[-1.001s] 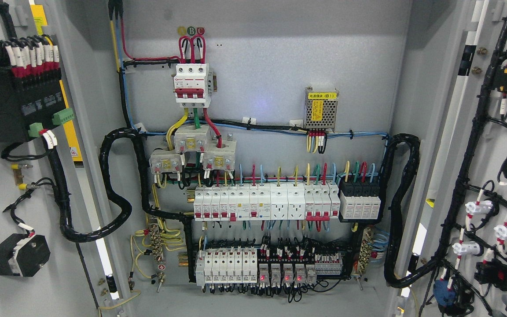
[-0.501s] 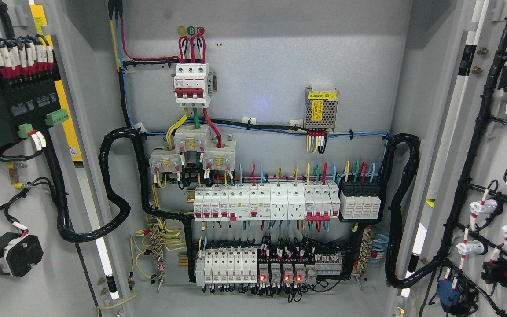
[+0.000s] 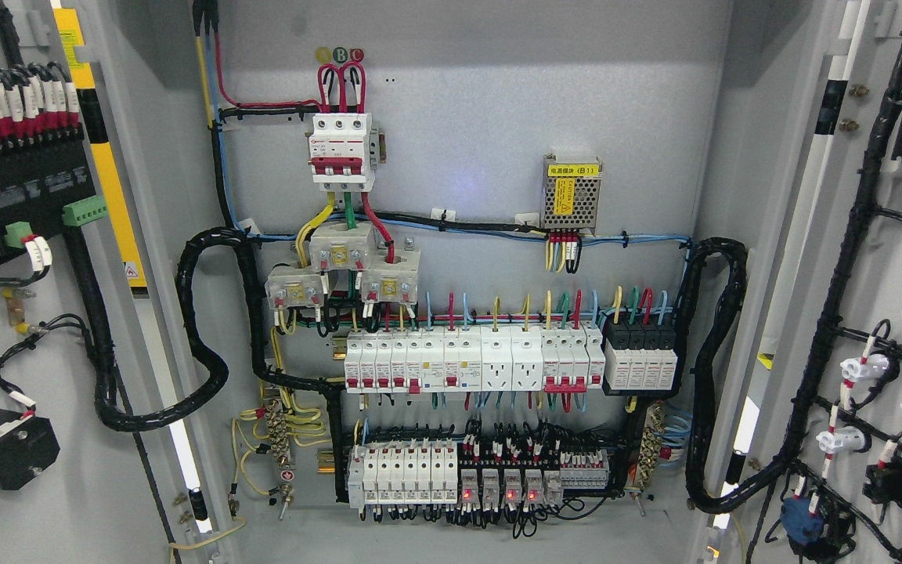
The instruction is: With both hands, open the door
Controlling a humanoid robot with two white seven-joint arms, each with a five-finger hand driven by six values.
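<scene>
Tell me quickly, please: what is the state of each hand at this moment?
Left hand: not in view, so its state cannot be told.
Right hand: not in view, so its state cannot be told.

Even, bright lighting across the cabinet back panel (image 3: 482, 141), image sharp throughout. A faint bluish glare spot sits near the panel's centre. Soft shadow falls under the upper corners. Door edges lean outward, showing slight wide-angle distortion.

Neither arm reaches into the head view. No left hand, right hand, wrist or forearm shows at the lower corners or the bottom edge, so their pose cannot be told.
</scene>
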